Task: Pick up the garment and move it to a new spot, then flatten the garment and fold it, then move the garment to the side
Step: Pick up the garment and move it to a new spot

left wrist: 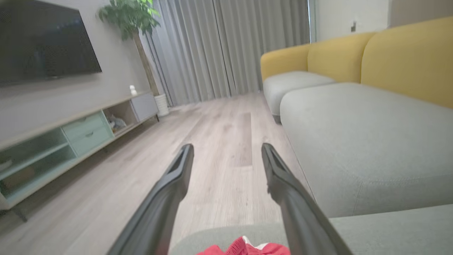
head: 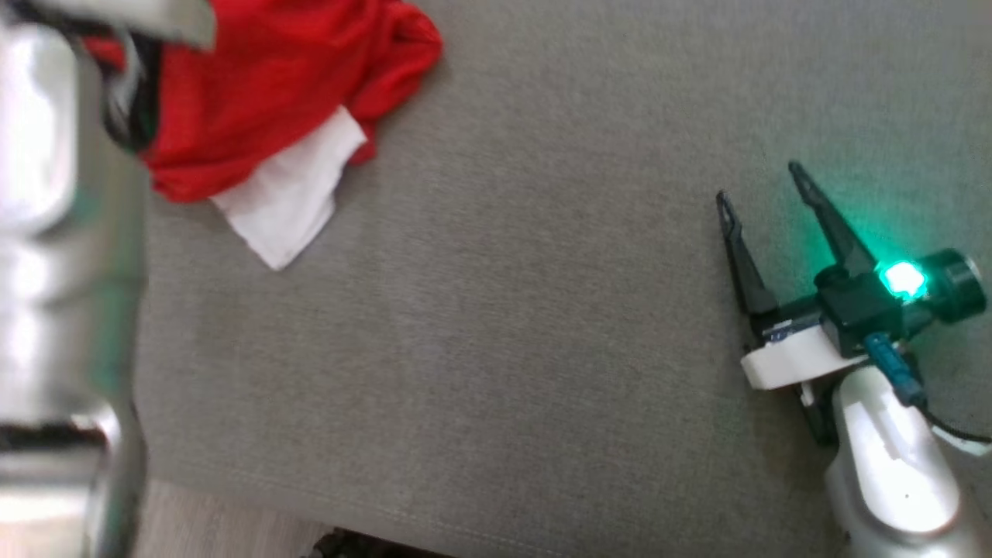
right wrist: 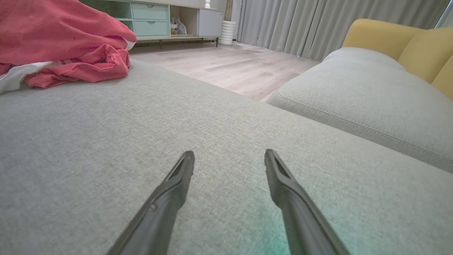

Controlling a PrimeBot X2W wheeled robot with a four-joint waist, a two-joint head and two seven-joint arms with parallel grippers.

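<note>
Lying crumpled on the grey cushion (head: 504,349), the red garment (head: 263,101) sits at the upper left of the head view, a white panel poking out from its lower edge, close to the cushion's border with the wooden floor (left wrist: 219,134). The left gripper (left wrist: 227,147) hangs above it with its two dark fingers spread wide and nothing between their tips; its own view shows a scrap of red cloth at the bottom edge, between the roots of the fingers, and the pale forearm (head: 54,232) runs down the left side of the head view. The right gripper (head: 759,182) is also spread wide and empty, low over bare cushion and well apart from the garment, with a green light (head: 903,279) glowing at its wrist. Across the floor stands a long cabinet (left wrist: 70,131). Its open cubby (left wrist: 122,113) holds a small pale object (left wrist: 116,123) too blurred to name, its two mint drawers (left wrist: 85,132) are shut, and what lies on its open mint shelves cannot be made out. Past the cabinet's far end, a white pot (left wrist: 162,104) holds a leafy tree (left wrist: 129,17).
</note>
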